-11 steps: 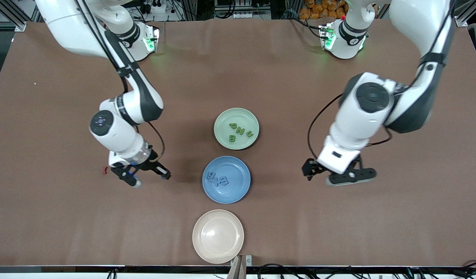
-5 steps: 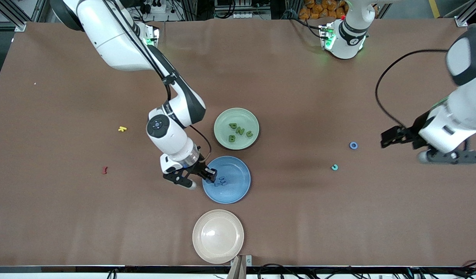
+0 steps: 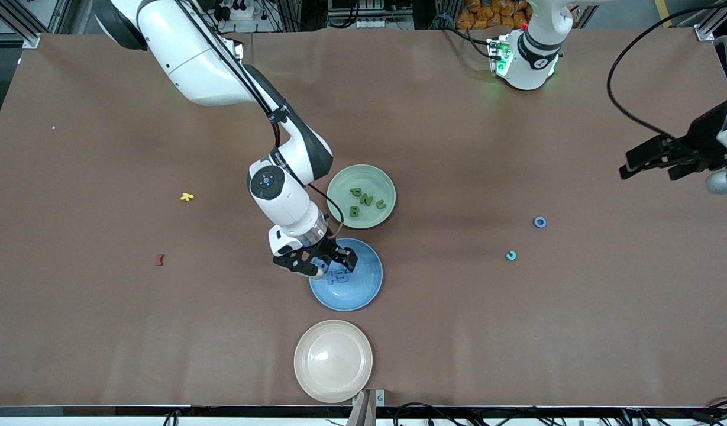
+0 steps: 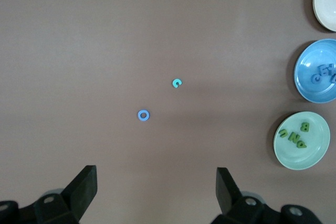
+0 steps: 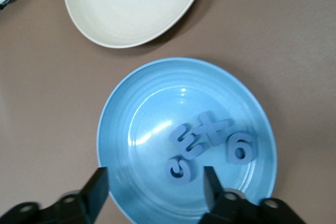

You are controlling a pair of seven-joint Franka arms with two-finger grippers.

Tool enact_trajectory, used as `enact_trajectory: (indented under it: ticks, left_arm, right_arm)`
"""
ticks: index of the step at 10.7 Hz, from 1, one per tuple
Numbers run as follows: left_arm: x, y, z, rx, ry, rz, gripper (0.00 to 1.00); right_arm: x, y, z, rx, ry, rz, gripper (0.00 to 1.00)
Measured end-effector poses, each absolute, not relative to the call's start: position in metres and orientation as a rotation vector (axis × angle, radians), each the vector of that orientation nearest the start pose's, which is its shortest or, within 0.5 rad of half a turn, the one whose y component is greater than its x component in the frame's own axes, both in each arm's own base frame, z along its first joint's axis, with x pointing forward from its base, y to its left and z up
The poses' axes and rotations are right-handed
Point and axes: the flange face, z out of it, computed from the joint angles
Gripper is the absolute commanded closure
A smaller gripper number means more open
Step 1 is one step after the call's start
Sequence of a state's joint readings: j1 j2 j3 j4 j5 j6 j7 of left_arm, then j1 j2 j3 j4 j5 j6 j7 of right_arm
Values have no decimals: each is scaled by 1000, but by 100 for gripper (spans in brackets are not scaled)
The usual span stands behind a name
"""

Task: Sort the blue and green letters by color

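My right gripper (image 3: 328, 264) is open and empty, low over the blue plate (image 3: 363, 293). In the right wrist view its fingers (image 5: 97, 186) straddle the plate's rim (image 5: 113, 114). Several blue letters (image 5: 207, 145) lie in that plate, a curled one (image 5: 180, 170) closest to the gripper (image 5: 155, 187). Several green letters (image 3: 366, 202) lie in the green plate (image 3: 345, 177). A blue O (image 3: 539, 222) and a teal C (image 3: 510, 255) lie on the table toward the left arm's end. My left gripper (image 3: 671, 165) is open and empty, high over that end (image 4: 156, 184).
A cream plate (image 3: 333, 360) stands nearer to the front camera than the blue plate. A small yellow letter (image 3: 187, 196) and a small dark red letter (image 3: 160, 259) lie toward the right arm's end. The left wrist view shows the O (image 4: 143, 115) and the C (image 4: 177, 83).
My right gripper moved from the right arm's end to over the blue plate and opened; one more blue letter lies there. My left arm rose and swung toward its end, uncovering the O and C.
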State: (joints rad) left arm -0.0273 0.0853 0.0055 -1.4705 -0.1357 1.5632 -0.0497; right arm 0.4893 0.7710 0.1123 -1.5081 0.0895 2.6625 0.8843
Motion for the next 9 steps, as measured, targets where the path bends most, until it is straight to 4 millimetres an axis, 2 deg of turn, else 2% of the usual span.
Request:
enact_trajectory:
  ticks: [2, 4, 6, 7, 9]
  left_arm:
    - [572, -14, 630, -3280, -28, 11, 0]
    - [567, -17, 636, -3219, -1, -5, 0]
    - [565, -23, 639, -3198, 22, -14, 0]
    - [564, -22, 641, -3196, 21, -19, 0]
    - [559, -22, 644, -3194, 21, -24, 0]
  right_arm:
    - [633, 390, 248, -2789, 545, -241, 0]
    - [649, 349, 261, -2899, 493, -139, 0]
    - [670, 287, 288, -2961, 454, -77, 0]
    - [680, 249, 299, -2980, 429, -74, 0]
    - [692, 173, 309, -3021, 383, -95, 0]
